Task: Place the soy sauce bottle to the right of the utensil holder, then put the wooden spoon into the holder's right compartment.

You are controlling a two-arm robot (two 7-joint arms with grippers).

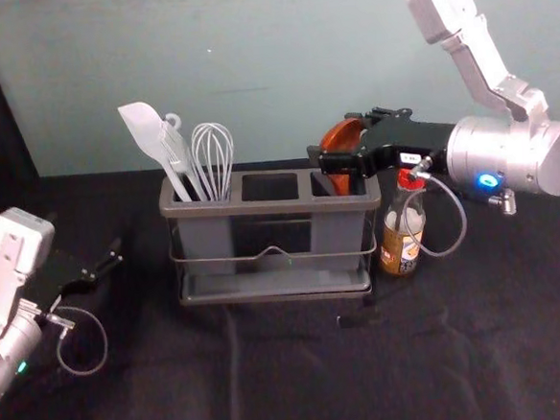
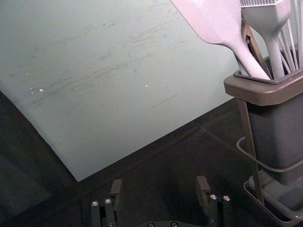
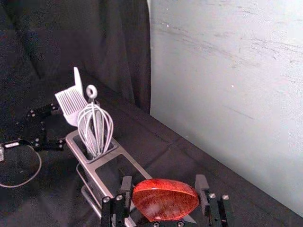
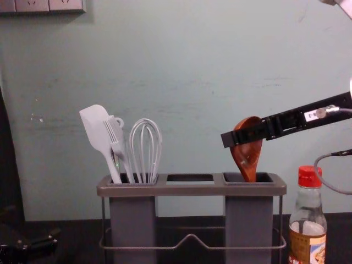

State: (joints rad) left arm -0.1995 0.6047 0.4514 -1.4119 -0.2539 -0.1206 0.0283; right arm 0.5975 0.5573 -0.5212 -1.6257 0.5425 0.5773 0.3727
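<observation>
Seen from the head view, with twelve o'clock pointing away from the robot, the soy sauce bottle (image 1: 398,245) stands upright on the counter (image 1: 302,381) at three o'clock from the utensil holder (image 1: 278,284), just beside it. The right claw (image 1: 335,137) is at about one o'clock from the holder's middle, over its right compartment (image 4: 265,177). The chest view brings out what the head view half covers: the wooden spoon (image 4: 247,151) stands bowl up, its narrow part running down inside that compartment, with a dark finger across the bowl. The right wrist view adds the grip from behind: the fingers sit well apart, one against each side of the bowl, pinching it between them.

The left claw (image 1: 116,257) is parked at nine o'clock from the holder, low over the counter; the left wrist view shows its fingers spread wide, with nothing between them. In the left compartment stand a white spatula (image 4: 98,129), a brush (image 4: 115,135) and a whisk (image 4: 146,148). The chest view also shows wall sockets (image 4: 41,5) at eleven o'clock.
</observation>
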